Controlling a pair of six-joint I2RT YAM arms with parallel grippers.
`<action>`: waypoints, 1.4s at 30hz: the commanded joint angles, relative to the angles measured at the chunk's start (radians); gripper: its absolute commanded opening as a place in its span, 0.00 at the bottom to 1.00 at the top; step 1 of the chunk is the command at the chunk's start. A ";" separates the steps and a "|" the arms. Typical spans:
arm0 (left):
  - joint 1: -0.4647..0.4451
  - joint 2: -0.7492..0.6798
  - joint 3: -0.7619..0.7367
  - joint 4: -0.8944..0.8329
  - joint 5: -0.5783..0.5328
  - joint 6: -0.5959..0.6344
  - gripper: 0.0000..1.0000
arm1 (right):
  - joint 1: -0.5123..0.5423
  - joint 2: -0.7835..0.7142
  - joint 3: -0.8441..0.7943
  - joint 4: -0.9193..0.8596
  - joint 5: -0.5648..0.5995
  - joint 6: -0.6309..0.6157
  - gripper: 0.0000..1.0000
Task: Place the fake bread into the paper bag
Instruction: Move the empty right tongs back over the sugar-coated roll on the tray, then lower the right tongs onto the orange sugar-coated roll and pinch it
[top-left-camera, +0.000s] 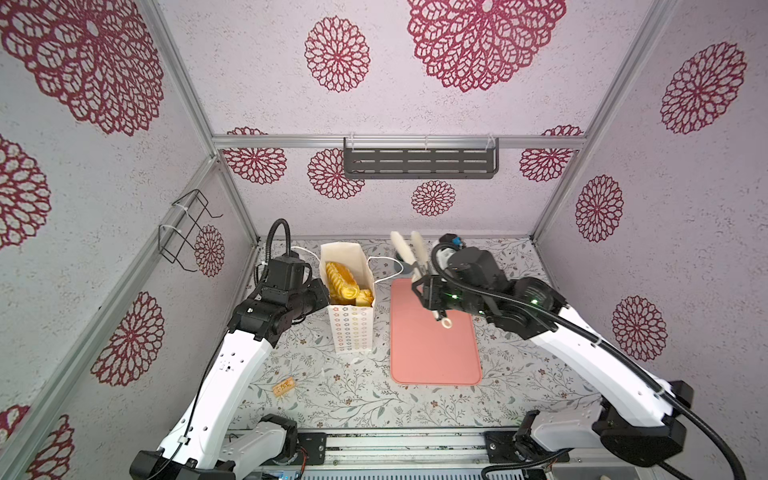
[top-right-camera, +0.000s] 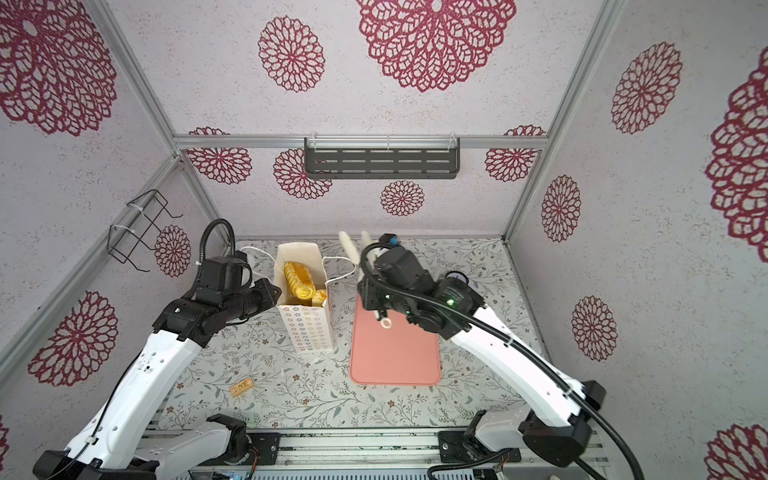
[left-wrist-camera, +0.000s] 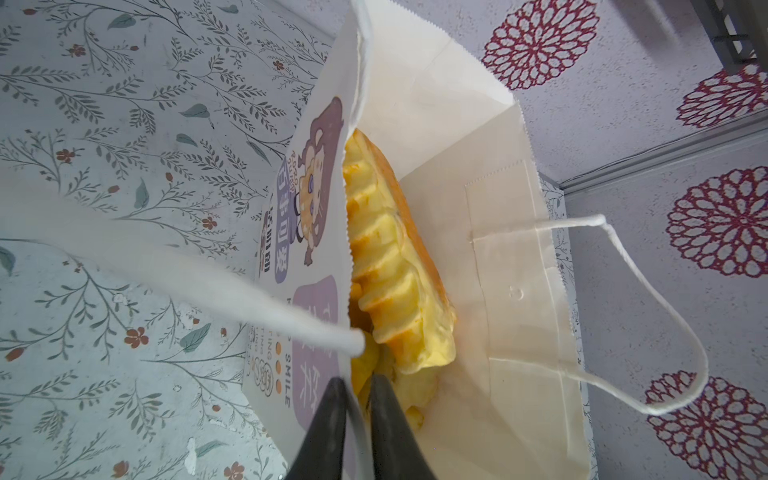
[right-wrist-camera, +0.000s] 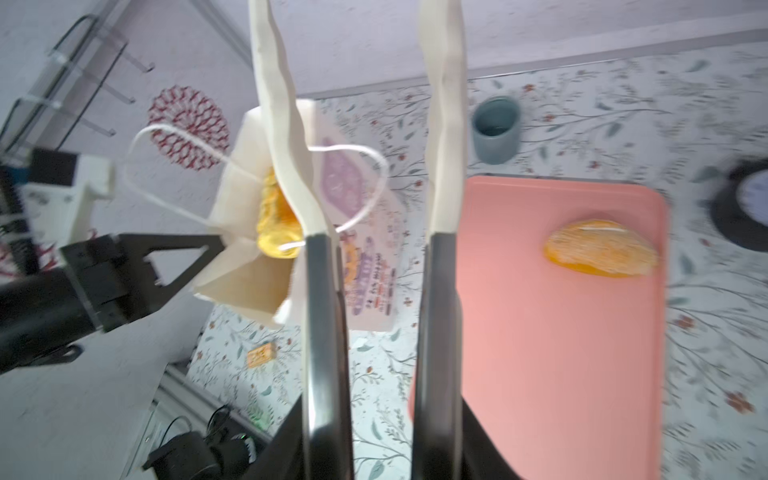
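Observation:
The paper bag (top-left-camera: 351, 328) (top-right-camera: 307, 328) stands upright left of centre, with ridged golden fake bread (top-left-camera: 343, 280) (top-right-camera: 297, 278) filling its mouth. My left gripper (top-left-camera: 322, 291) (left-wrist-camera: 359, 384) is shut on the bag's left wall (left-wrist-camera: 440, 124), one finger outside and one inside beside the bread (left-wrist-camera: 386, 257). My right gripper (top-left-camera: 424, 286) (right-wrist-camera: 382, 419) is shut on cream-tipped tongs (top-left-camera: 407, 249) (right-wrist-camera: 444, 145); the tong arms stand apart with nothing between them, raised right of the bag. One flat orange bread (right-wrist-camera: 600, 249) lies on the pink tray (right-wrist-camera: 540, 332); my right arm hides it in both top views.
The pink tray (top-left-camera: 432, 357) (top-right-camera: 395, 357) lies right of the bag. A small tan cork-like piece (top-left-camera: 284, 385) (right-wrist-camera: 261, 356) lies front left. A grey cup (right-wrist-camera: 496, 129) stands behind the tray, and a dark round object (right-wrist-camera: 744, 208) lies right of the tray's back end. A wire rack (top-left-camera: 187, 228) hangs on the left wall.

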 joint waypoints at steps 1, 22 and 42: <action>0.007 -0.001 0.023 0.001 -0.010 -0.003 0.20 | -0.108 -0.081 -0.109 -0.028 -0.032 -0.034 0.41; 0.007 0.011 0.029 -0.004 -0.018 0.006 0.53 | -0.482 -0.128 -0.628 0.134 -0.362 -0.114 0.45; 0.007 0.003 0.015 0.011 -0.018 0.014 0.53 | -0.635 0.251 -0.412 0.222 -0.514 -0.237 0.46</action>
